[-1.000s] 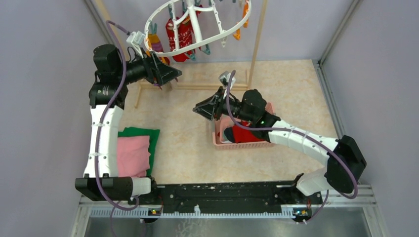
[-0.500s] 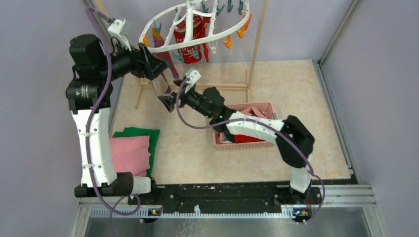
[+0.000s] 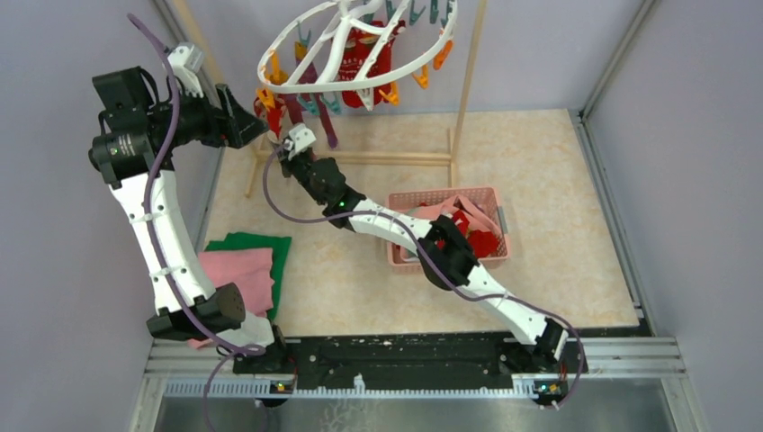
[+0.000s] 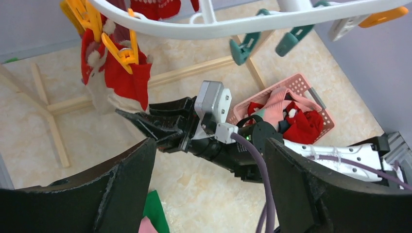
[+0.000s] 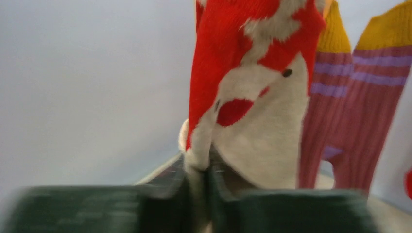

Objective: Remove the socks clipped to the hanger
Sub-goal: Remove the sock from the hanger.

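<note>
The white hanger ring (image 3: 360, 45) hangs tilted at the back, also in the left wrist view (image 4: 233, 26), with orange and teal clips. A red and white sock (image 4: 116, 73) hangs from orange clips (image 4: 124, 53) on its left side. My right gripper (image 3: 277, 155) reaches up to it and is shut on the sock's lower end (image 5: 252, 111), jaws pinched together (image 5: 199, 194). Maroon socks with purple stripes and yellow bands (image 5: 340, 111) hang beside it. Another red sock (image 3: 369, 49) hangs mid-ring. My left gripper (image 3: 256, 121) is wide open and empty (image 4: 210, 145), just left of the socks.
A pink mesh basket (image 3: 396, 200) holding red and pink socks sits mid-table, also in the left wrist view (image 4: 311, 90). The wooden pole frame (image 3: 468, 81) stands behind it with base bars (image 3: 396, 159). Folded pink (image 3: 243, 270) and green (image 3: 256, 243) cloths lie near left.
My right arm has stretched from the basket back and left to the hanging socks and closed on the red and white one. My left arm has pulled left. The hanger has swung.
</note>
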You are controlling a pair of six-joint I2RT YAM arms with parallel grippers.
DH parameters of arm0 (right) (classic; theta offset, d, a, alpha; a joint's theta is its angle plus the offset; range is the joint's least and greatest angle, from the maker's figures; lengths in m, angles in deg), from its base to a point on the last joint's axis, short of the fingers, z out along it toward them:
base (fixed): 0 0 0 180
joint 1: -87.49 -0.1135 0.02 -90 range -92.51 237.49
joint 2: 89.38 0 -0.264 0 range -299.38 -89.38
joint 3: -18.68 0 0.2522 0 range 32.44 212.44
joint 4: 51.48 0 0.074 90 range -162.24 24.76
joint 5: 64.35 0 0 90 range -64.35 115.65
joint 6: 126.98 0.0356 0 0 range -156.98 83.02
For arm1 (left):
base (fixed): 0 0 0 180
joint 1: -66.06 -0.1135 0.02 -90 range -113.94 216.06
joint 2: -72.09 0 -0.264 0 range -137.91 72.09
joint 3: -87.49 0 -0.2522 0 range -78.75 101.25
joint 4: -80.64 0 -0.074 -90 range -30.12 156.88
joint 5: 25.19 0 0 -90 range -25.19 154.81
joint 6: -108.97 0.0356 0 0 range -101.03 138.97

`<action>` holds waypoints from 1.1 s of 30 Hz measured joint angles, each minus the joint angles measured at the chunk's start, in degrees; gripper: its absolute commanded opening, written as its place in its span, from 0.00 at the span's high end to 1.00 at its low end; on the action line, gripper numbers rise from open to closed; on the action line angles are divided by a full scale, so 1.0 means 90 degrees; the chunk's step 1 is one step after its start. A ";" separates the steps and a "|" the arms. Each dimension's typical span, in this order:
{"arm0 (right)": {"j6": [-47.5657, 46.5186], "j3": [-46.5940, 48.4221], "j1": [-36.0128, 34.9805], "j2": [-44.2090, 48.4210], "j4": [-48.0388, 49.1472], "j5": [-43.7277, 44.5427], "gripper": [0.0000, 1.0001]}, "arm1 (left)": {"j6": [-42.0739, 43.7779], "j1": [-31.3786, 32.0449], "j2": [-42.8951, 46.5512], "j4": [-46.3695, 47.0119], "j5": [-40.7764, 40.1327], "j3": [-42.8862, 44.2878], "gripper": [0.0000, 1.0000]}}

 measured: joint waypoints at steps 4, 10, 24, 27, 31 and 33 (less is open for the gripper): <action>0.0012 -0.1294 0.0095 0.0403 0.0583 0.0253 1.00 | 0.0304 -0.0039 0.0022 -0.0155 0.0097 -0.0024 0.12; 0.0041 -0.3298 0.0262 0.1392 0.1287 0.0170 1.00 | 0.0457 -0.0039 0.0223 -0.0143 0.0219 -0.0223 0.12; 0.1027 -0.6424 0.0248 0.5292 0.2033 -0.1409 1.00 | 0.0396 -0.0044 0.0763 0.0058 0.0367 -0.0814 0.18; 0.1241 -0.7225 0.0248 0.6275 0.2096 -0.1540 1.00 | 0.0338 -0.0044 0.0945 0.0104 0.0452 -0.0840 0.17; 0.1401 -0.8233 0.0255 0.7434 0.1982 -0.1523 1.00 | 0.0279 -0.0044 0.1139 0.0185 0.0551 -0.0816 0.17; 0.1447 -0.8612 0.0262 0.7949 0.1829 -0.1484 1.00 | 0.0253 -0.0044 0.1171 0.0187 0.0614 -0.0731 0.19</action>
